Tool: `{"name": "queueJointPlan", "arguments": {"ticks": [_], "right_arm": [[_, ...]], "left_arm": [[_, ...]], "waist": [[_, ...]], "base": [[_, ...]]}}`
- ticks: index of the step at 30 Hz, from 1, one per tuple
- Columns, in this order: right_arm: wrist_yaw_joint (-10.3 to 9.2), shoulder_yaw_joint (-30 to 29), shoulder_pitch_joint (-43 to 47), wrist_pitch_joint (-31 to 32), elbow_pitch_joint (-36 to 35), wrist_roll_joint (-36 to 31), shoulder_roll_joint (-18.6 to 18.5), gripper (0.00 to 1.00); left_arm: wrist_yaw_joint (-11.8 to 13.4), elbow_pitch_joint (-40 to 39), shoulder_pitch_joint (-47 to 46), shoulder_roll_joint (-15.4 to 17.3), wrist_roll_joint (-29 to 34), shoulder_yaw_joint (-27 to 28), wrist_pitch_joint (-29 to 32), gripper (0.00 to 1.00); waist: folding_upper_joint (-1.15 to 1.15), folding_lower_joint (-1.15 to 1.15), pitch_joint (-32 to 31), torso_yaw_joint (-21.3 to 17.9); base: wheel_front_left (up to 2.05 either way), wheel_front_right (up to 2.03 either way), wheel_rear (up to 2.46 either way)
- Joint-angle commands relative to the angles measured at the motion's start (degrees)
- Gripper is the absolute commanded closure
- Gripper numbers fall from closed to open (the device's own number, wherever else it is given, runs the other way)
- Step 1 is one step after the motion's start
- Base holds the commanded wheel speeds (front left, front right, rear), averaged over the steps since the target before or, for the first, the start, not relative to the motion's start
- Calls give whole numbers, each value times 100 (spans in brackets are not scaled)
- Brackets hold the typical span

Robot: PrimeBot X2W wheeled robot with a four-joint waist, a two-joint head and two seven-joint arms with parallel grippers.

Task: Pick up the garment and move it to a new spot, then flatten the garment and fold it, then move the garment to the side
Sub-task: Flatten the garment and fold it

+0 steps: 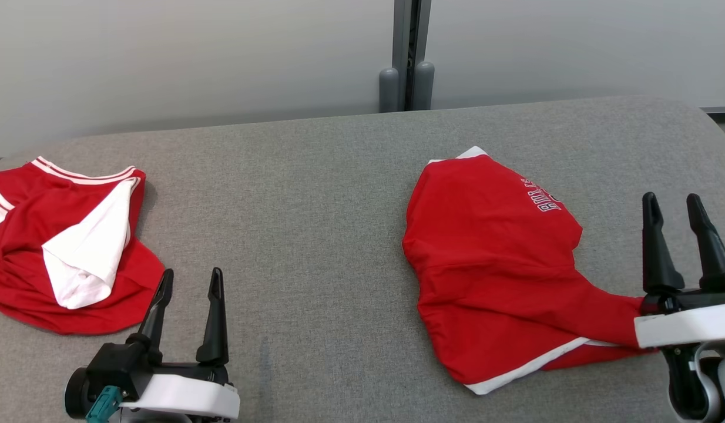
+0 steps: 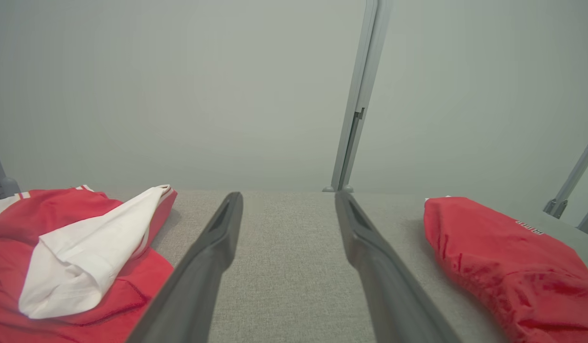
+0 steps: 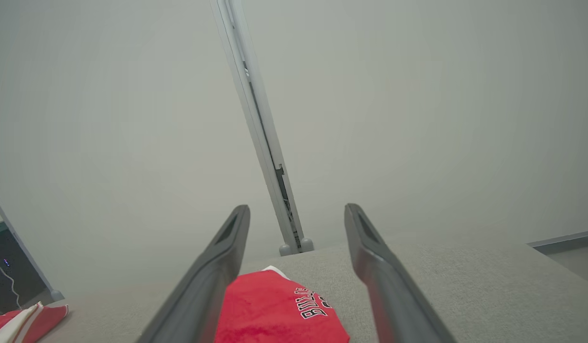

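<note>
Two red garments lie on the grey fabric table. The right garment is red with white trim and "BULLS" lettering, loosely spread, one end reaching under my right wrist. The left garment is crumpled, with a white panel folded on top. My left gripper stands open and empty just right of the left garment. My right gripper is open and empty, above the right garment's right end.
A pale wall with a grey vertical post runs behind the table's far edge. The table's rounded right corner lies beyond my right gripper. Bare grey fabric stretches between the two garments.
</note>
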Motion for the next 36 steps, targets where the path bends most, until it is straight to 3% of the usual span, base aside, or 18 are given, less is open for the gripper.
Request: {"name": "queueJointPlan", "arguments": {"ticks": [1,9,36], "right_arm": [[1,8,86,-20,-49,-22,14,0],[1,295,447,-20,-436,-167,145,0],[1,702,249,-20,362,-335,28,0]], "left_arm": [[17,-9,-38,20,-23,7,-10,0],[-13,-48,-86,18,-15,-26,-11,0],[34,16,-113,19,-94,-140,-11,0]], "waist": [[0,0,0,-3],[0,0,16,-18],[0,0,-29,37]], "base": [[0,0,0],[0,0,0],[0,0,0]]}}
